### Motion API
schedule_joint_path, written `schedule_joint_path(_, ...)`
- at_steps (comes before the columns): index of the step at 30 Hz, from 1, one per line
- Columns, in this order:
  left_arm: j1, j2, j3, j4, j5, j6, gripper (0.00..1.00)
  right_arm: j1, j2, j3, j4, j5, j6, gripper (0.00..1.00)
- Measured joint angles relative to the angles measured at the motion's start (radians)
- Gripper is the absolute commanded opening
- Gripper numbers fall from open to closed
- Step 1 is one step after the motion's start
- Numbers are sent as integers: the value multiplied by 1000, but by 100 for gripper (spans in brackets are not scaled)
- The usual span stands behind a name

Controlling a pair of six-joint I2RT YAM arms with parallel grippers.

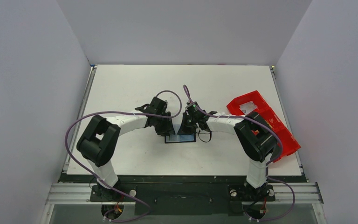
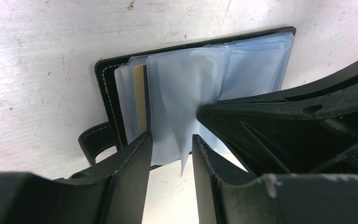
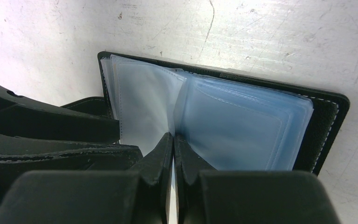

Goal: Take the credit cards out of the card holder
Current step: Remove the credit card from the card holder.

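The black card holder [image 1: 181, 138] lies open on the table between both arms, its blue-grey plastic sleeves [image 3: 242, 121] fanned out. One sleeve [image 2: 182, 93] stands up from the fold. My right gripper [image 3: 173, 135] is shut at that fold, and the raised sleeve pinches to a peak at its tips. My left gripper [image 2: 170, 136] is open, one finger on each side of the raised sleeve's free edge, with a gap showing. A tan card edge [image 2: 140, 100] shows in a sleeve at the left of the holder [image 2: 103, 88]. The closing tab [image 2: 93, 142] sticks out at the left.
A red plastic compartment tray [image 1: 261, 123] lies at the right side of the white table [image 1: 135, 84], partly under the right arm. Grey walls enclose the table on three sides. Both arms reach inward, wrists close together over the holder.
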Motion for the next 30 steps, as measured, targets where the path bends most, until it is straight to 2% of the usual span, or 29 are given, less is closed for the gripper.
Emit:
schedule_joint_path(6, 0, 11, 0, 22, 17, 0, 30, 0, 0, 0, 0, 0, 0, 0)
schedule_joint_path(10, 0, 22, 0, 37, 29, -2, 19, 0, 0, 0, 0, 0, 0, 0)
schedule_joint_path(15, 0, 30, 0, 42, 29, -3, 0, 0, -6, -1, 1, 0, 0, 0)
schedule_joint_path(17, 0, 34, 0, 43, 28, -3, 0, 0, -8, -2, 1, 0, 0, 1)
schedule_joint_path(24, 0, 37, 2, 42, 26, -4, 0, 8, -25, -7, 13, 14, 11, 35)
schedule_joint_path(30, 0, 37, 2, 42, 21, -7, 0, 18, -76, -6, -55, 84, 8, 51)
